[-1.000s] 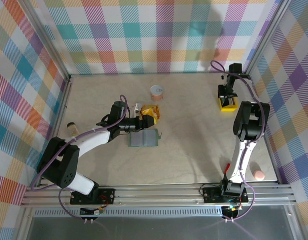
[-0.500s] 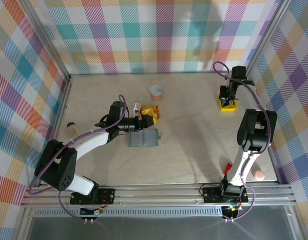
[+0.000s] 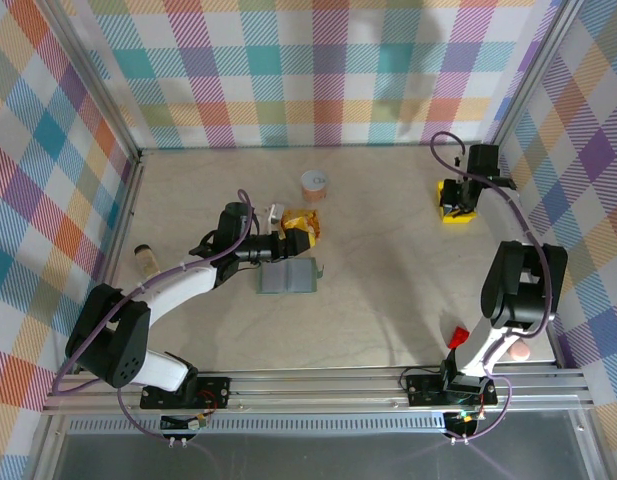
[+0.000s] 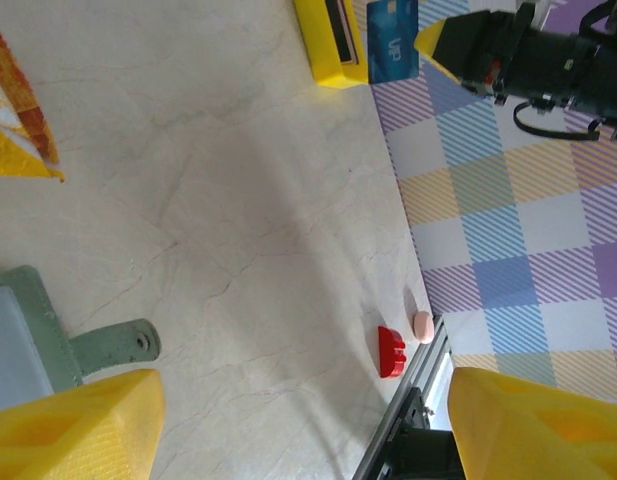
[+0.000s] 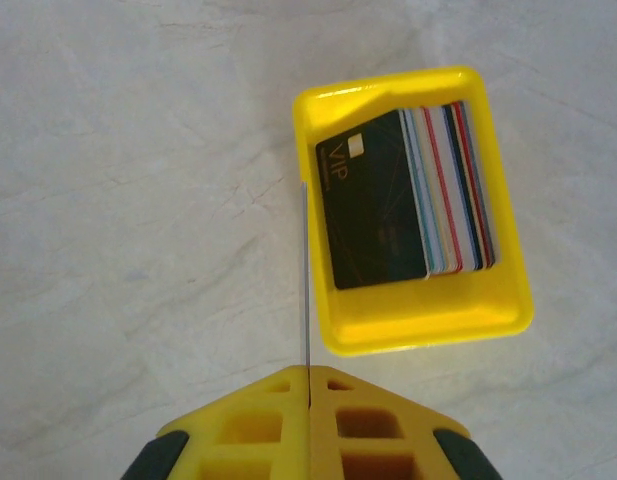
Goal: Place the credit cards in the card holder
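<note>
Over on the left edge of the table (image 3: 388, 290) you have a small cork-coloured piece (image 3: 143, 254) lying on its own. Your left hand (image 3: 288, 243) sits near the middle, its yellow fingers (image 4: 73, 425) spread wide with nothing between them. The card holder (image 3: 288, 277) lies flat on the table just in front of that hand. In the left wrist view its grey-green corner (image 4: 23, 340) and strap tab (image 4: 113, 345) show just beside the left finger. Just behind the holder is the orange-yellow snack packet (image 3: 305, 224), and behind that again, a short way apart, stands a small peach-coloured tin (image 3: 314, 183). Well to the right, near the back corner, is the yellow tray (image 3: 456, 216), and the credit cards (image 5: 443, 190) stand packed on edge inside it, a dark one marked VIP (image 5: 373, 215) facing outward. Your right hand (image 5: 310, 385) hangs over the tray's near rim with its fingers pressed together on a blue card (image 4: 392, 40), which the right wrist view shows edge-on as a thin line. Near the right arm's base lie a red piece (image 3: 457, 335) and a pink piece (image 3: 518, 350).
</note>
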Controlling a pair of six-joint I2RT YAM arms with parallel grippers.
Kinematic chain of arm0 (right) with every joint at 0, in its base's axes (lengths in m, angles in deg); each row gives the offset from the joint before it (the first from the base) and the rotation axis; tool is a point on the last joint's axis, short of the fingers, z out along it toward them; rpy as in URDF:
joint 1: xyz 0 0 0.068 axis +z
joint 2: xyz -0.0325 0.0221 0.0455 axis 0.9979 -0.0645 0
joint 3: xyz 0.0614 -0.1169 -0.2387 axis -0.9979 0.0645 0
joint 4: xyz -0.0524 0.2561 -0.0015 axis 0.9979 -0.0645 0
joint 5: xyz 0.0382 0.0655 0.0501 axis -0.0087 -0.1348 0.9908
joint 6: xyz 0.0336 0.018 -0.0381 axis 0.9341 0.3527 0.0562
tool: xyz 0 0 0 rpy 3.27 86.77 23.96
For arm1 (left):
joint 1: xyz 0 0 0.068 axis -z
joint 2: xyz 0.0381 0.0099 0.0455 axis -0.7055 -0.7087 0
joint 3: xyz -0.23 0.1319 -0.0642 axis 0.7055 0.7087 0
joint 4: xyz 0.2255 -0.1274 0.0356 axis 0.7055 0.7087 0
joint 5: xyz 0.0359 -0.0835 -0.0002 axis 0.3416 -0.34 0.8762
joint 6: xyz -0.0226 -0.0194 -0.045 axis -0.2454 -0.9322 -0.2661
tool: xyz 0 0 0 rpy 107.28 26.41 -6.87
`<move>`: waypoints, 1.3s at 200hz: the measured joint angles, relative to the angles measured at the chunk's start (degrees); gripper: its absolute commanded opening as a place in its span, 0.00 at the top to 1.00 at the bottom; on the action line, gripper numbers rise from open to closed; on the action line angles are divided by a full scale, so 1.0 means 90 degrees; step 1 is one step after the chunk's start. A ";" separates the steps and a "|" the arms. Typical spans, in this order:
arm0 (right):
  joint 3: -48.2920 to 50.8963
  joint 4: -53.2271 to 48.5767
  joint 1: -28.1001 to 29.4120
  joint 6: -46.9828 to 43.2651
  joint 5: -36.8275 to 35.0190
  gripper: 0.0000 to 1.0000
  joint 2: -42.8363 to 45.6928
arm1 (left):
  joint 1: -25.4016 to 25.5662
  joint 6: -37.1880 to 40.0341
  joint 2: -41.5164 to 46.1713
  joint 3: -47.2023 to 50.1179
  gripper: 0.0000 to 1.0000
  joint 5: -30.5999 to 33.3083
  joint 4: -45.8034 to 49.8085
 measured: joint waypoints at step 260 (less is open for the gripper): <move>0.1222 0.2108 0.3213 0.4520 0.3784 1.00 0.3087 | 0.0240 -0.4252 0.0741 0.0253 0.06 0.0068 -0.5032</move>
